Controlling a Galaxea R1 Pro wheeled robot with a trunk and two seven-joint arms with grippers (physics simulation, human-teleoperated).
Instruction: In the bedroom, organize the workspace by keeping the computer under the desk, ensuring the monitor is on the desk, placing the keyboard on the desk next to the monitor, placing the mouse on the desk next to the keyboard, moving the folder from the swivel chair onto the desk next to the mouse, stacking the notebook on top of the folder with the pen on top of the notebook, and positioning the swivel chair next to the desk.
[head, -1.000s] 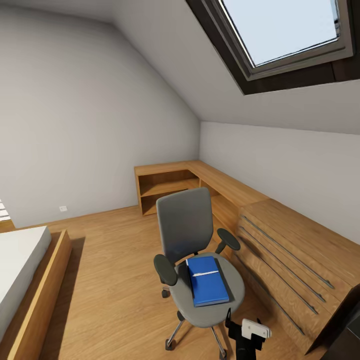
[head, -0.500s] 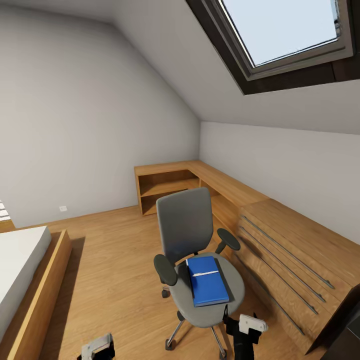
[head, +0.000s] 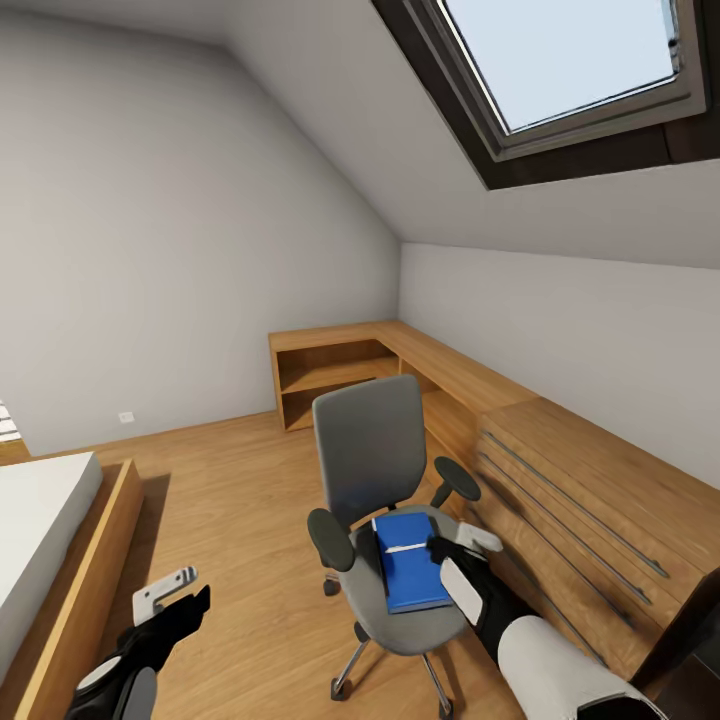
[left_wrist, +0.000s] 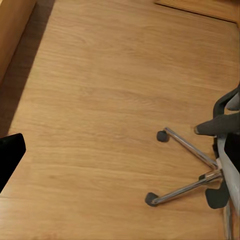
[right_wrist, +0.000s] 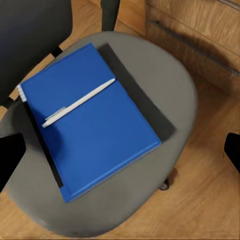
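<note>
1. The folder (right_wrist: 92, 127) is lying flat on the grey seat of the swivel chair (head: 372, 450), blue cover up, and the pen (right_wrist: 77, 103) is lying slantwise across its upper half. The right wrist view is showing this from close above: the pen as a whole pale stick, the folder's black spine along one long edge, and bare seat cushion all round the folder. In the head view the pen is reading only as a thin pale streak on the blue.
2. The right gripper (head: 455, 545) is hovering over the folder's right edge in the head view. In the right wrist view its two dark fingertips (right_wrist: 11, 157) are sitting at opposite edges of the picture with the folder between them, so the jaws are standing wide apart and holding nothing.
3. The left gripper (head: 172, 600) is hanging low over the floor (left_wrist: 105, 100), left of the chair and well apart from the folder. I cannot tell how far its jaws are parted. The left wrist view is giving what the head view mostly hides: the chair's metal star legs and castors on the planks.
4. Around the chair, the room has a light wood plank floor, pale grey sloped walls and a dark-framed roof window (head: 570, 70). A wooden chest of drawers (head: 580, 520) is standing just right of the chair, corner shelves (head: 335, 375) behind it, and a wood-framed bed (head: 50, 570) at the left.
</note>
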